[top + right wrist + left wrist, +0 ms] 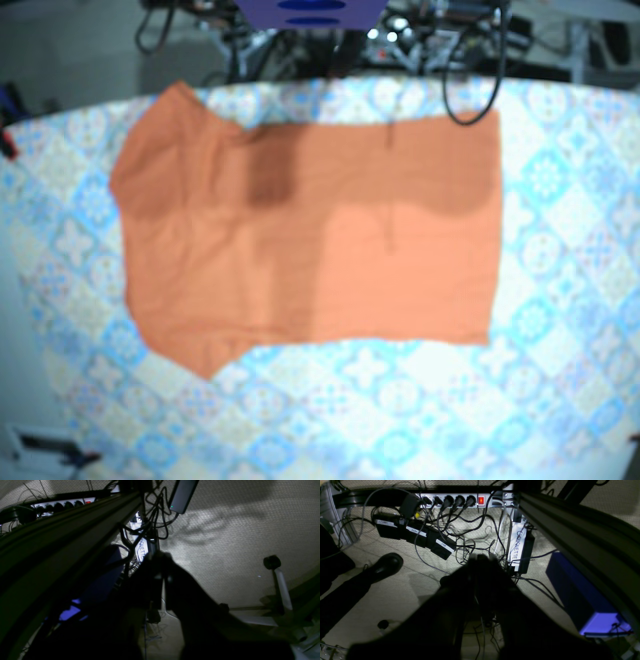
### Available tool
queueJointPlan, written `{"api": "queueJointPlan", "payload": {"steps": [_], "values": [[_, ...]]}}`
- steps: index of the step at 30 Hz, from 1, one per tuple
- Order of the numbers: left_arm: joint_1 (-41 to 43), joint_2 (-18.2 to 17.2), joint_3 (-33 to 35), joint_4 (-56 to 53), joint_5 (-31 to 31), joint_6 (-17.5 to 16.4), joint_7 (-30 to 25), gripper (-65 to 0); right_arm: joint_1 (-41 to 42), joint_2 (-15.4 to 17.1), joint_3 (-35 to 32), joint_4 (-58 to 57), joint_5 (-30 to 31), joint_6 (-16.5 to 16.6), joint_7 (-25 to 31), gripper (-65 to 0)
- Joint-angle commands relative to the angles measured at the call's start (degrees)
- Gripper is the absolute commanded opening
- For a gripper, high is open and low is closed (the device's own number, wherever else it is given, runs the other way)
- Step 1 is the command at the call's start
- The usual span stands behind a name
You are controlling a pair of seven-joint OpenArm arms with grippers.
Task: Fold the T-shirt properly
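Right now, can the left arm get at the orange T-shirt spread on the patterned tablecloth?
Probably not yet. The left claw hangs beside the metal frame rail, pointing at black floor cables, and no arm shows above the orange T-shirt. Nothing lies on the shirt, so lifting should open the way.

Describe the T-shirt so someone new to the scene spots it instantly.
From above, the table is covered in a blue-and-white tile pattern. The shirt lies spread flat across its upper middle, sleeves pointing toward the left edge of the view. It is the only plain orange thing there, one solid patch against the busy pattern.
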Motion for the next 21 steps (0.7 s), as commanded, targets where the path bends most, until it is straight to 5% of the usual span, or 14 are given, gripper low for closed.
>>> {"api": "queueJointPlan", "payload": {"steps": [1, 13, 21], "values": [[0.19, -0.19, 0.05, 0.28, 0.04, 0.08, -0.07, -64.2, -0.20, -0.23, 0.01, 0.11, -0.19, -0.03, 0.46, -65.0], [4.59, -2.13, 0.14, 1.51, 0.30, 0.08, -0.16, -64.2, -6.97, -0.23, -0.51, 3.10, -0.54, -0.03, 2.40, -65.0], [18.56, -7.31, 5.94, 17.77, 6.37, 0.25, -0.33, -64.2, -18.58, 2.32, -0.60, 13.39, -4.05, -0.12, 2.48, -65.0]]}}
